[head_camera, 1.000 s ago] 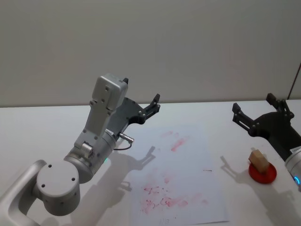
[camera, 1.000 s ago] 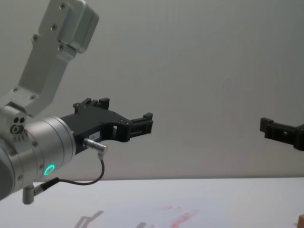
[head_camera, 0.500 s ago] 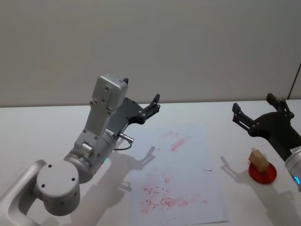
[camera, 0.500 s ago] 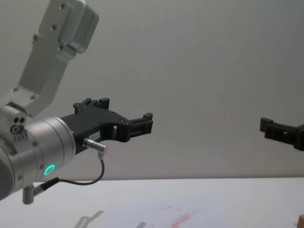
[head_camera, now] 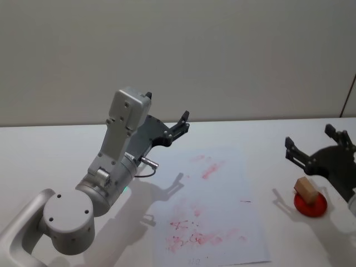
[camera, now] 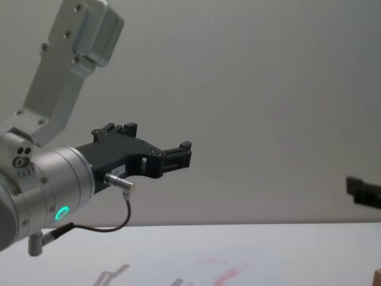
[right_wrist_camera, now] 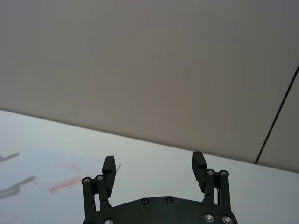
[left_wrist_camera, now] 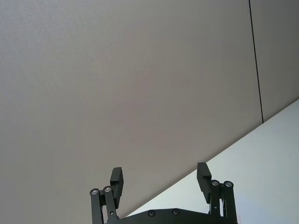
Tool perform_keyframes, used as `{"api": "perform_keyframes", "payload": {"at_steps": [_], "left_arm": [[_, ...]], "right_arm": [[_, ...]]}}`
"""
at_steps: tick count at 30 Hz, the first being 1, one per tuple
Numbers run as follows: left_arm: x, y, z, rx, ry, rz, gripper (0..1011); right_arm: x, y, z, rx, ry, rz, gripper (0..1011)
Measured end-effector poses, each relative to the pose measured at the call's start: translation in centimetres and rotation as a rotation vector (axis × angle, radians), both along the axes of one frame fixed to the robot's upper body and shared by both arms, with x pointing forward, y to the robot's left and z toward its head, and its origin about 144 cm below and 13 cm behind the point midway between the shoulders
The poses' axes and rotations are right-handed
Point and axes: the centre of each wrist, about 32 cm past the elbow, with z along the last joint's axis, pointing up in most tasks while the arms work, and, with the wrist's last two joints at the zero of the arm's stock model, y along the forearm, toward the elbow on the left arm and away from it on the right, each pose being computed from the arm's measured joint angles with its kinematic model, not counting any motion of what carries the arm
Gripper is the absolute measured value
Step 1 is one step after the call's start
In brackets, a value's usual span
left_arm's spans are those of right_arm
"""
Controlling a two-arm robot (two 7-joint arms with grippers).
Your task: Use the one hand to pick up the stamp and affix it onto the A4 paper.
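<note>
Two claws are hanging over the desk, and the right claw is the one nearer to the work. It is standing wide open and holding nothing. In the right wrist view its two fingers are far apart, with only the desk between them.

The stamp is sitting on a round red pad at the robot's right side, near the right edge of the A4 paper but apart from it. The claw is pointing forward, away from the robot, and it is raised. The stamp is lying lower than the fingertips and a little back toward the robot, almost under the claw's left finger. I am judging that the coming move is depending on this: the claw is needing to tip down and draw back before it can close. The stamp seems to be leaning a little on the pad; its long axis I cannot tell surely.

The left claw is parked high beyond the far left corner of the paper — also open and holding nothing, and well apart from the stamp.

No brand or writing is readable. A small pale label on the left claw's body is too small to read, and the red smears on the paper are forming no clear letters.
</note>
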Motion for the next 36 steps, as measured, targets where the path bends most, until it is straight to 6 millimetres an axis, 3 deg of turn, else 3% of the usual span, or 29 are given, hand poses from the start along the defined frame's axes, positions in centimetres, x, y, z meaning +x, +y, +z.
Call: {"api": "perform_keyframes", "payload": {"at_steps": [15, 36], "left_arm": [[0.0, 0.0, 0.0, 0.000, 0.000, 0.000, 1001], [0.0, 0.0, 0.0, 0.000, 0.000, 0.000, 1001]], "right_arm": [[-0.9, -1.3, -1.2, -0.126, 0.143, 0.008, 1001], [-0.4, -1.1, -2.6, -0.191, 0.283, 0.002, 1001]]}}
